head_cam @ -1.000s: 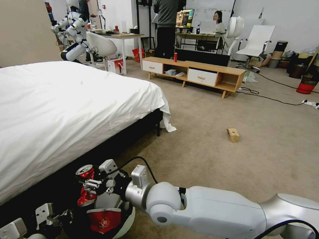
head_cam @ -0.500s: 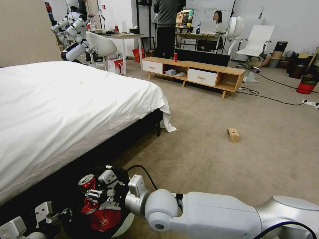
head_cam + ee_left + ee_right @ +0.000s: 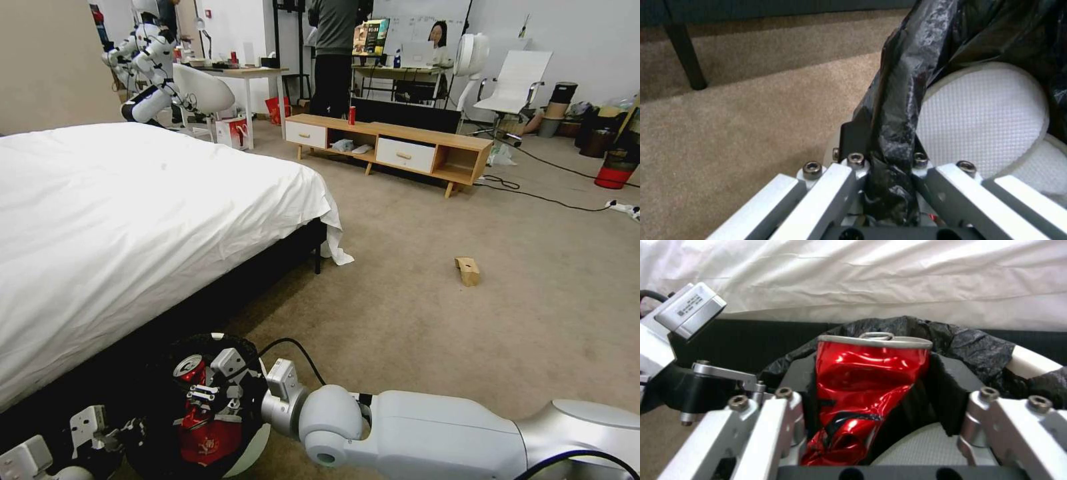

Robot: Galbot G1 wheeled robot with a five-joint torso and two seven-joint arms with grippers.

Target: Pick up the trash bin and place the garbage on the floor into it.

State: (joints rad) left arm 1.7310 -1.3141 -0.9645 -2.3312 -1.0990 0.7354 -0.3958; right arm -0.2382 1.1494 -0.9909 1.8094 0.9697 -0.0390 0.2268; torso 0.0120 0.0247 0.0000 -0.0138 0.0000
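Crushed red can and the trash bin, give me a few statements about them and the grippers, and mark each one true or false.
1. The right gripper grips the crushed red can. True.
2. The can hangs over the white bed. False: it is above the trash bin, beside the bed.
3. The left gripper pinches the bin's black bag. True.
4. The tan cardboard box is inside the bin. False: it lies on the floor.

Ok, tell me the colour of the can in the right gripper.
Shiny red with a silver top; the can shows best in the right wrist view.
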